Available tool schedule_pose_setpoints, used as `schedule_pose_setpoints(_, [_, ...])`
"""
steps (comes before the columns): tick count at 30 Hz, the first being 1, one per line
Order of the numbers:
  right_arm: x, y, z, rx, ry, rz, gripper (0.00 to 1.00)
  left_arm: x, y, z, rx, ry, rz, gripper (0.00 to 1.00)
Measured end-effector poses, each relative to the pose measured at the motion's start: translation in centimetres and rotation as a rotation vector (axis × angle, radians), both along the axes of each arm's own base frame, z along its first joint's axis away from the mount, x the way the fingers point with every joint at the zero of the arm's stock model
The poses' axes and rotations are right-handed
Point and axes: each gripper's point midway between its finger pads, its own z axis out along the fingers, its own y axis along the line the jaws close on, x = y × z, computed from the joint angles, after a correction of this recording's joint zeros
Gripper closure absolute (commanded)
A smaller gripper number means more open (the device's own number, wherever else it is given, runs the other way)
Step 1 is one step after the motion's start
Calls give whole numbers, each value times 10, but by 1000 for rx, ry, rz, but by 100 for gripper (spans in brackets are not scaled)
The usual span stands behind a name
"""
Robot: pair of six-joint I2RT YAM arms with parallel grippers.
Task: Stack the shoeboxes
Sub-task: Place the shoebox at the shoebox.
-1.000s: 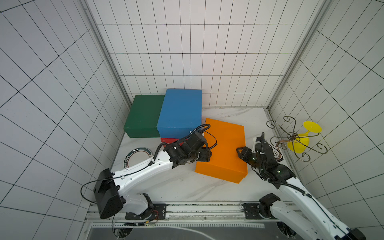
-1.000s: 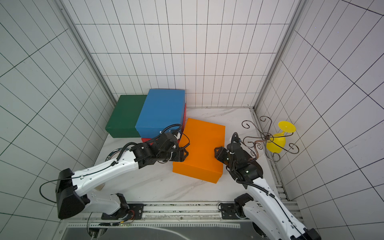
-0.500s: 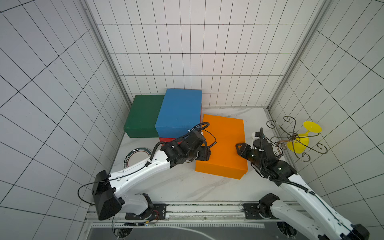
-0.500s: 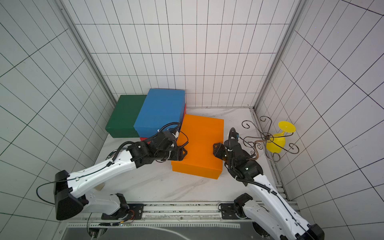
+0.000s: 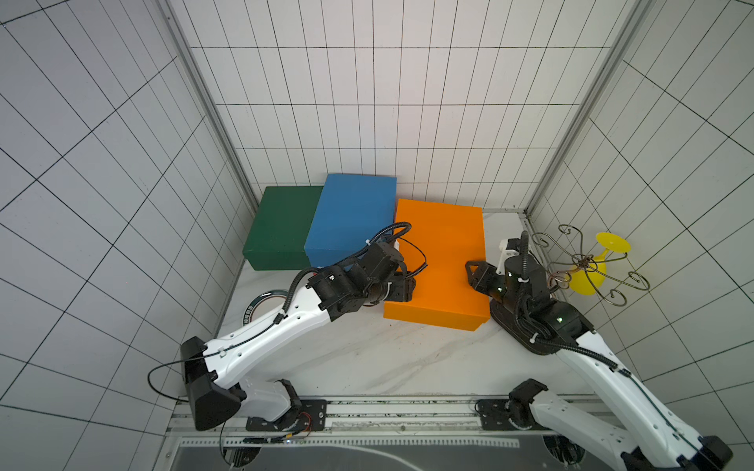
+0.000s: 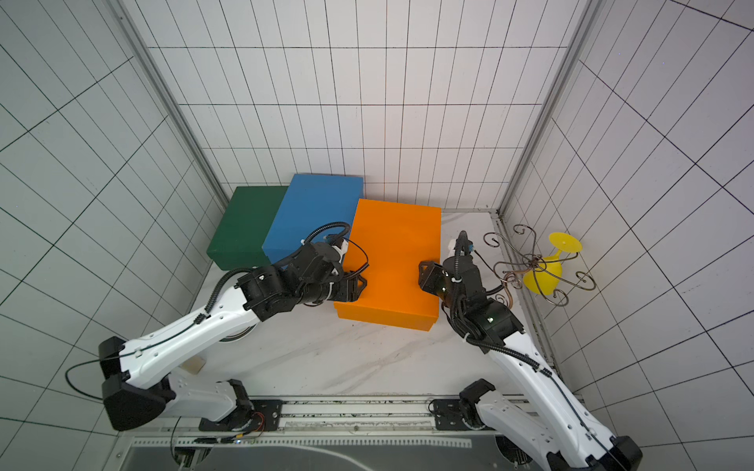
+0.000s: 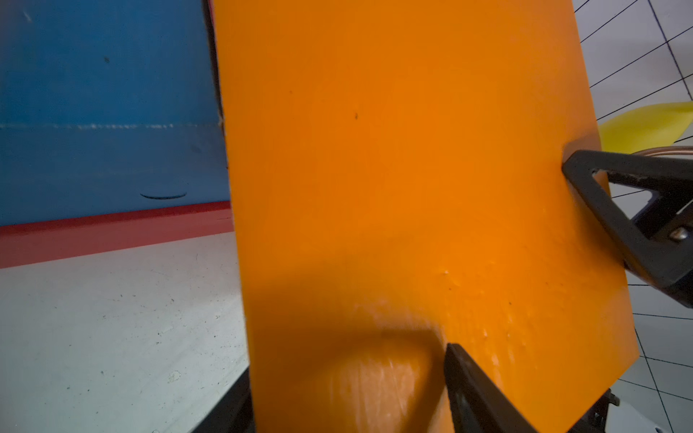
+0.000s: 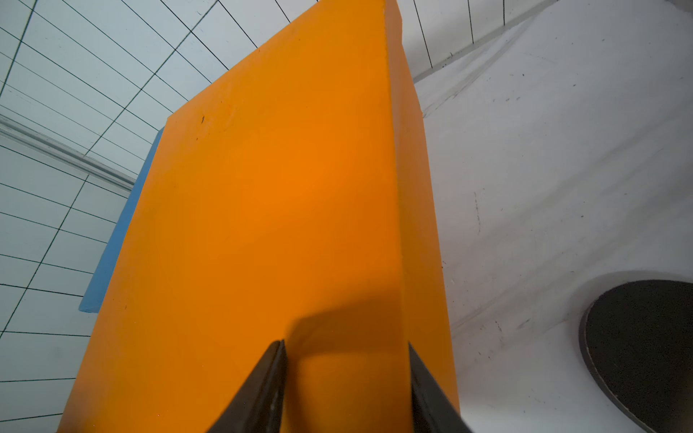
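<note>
The lidded orange cardboard shoebox (image 5: 440, 253) (image 6: 393, 253) is held from both long sides, just to the right of the blue cardboard shoebox (image 5: 353, 220) (image 6: 314, 216). Its far left corner is at the blue box's right edge in both top views. It seems to be raised off the white marble table (image 5: 367, 359), though the top views do not settle this.

The left gripper (image 5: 408, 285) (image 6: 361, 285) is clamped on the orange box's side nearest the blue box. In the left wrist view one finger (image 7: 472, 390) lies on the lid and the other (image 7: 232, 405) reaches below it. The right gripper (image 5: 471, 271) (image 6: 424, 273) pinches the side farthest from the blue box, and its two fingers straddle that edge in the right wrist view (image 8: 345, 345).

The blue box rests on top of a red cardboard shoebox (image 7: 112, 232), seen as a red strip beneath it. A dark green cardboard shoebox (image 5: 281, 224) (image 6: 245, 228) stands on the table just left of the blue box, touching or nearly touching it.

Well to the right of the blue box, a curled wire stand (image 5: 583, 261) leans at the wall with a yellow plastic goblet (image 5: 591, 277). A roll of tape (image 5: 265, 297) lies on the table in front of the green box.
</note>
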Motion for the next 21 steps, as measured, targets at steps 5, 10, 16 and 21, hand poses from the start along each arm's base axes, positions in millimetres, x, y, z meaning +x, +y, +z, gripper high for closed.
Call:
schedule_pose_setpoints(5, [5,-2,32,-9,-65,-13,54,7,-3,25,-19,-52,1,32])
schedule_pose_setpoints(10, [12,-2,68,-5,-136,-22,54,15,-3,59,-29,-127,4,31])
schedule_pose_setpoints(16, [21,6,89,4,-180,-14,54,22,4,79,-20,-198,30,30])
schedule_pose_setpoints(21, [30,20,90,8,-180,6,54,26,16,90,23,-241,57,27])
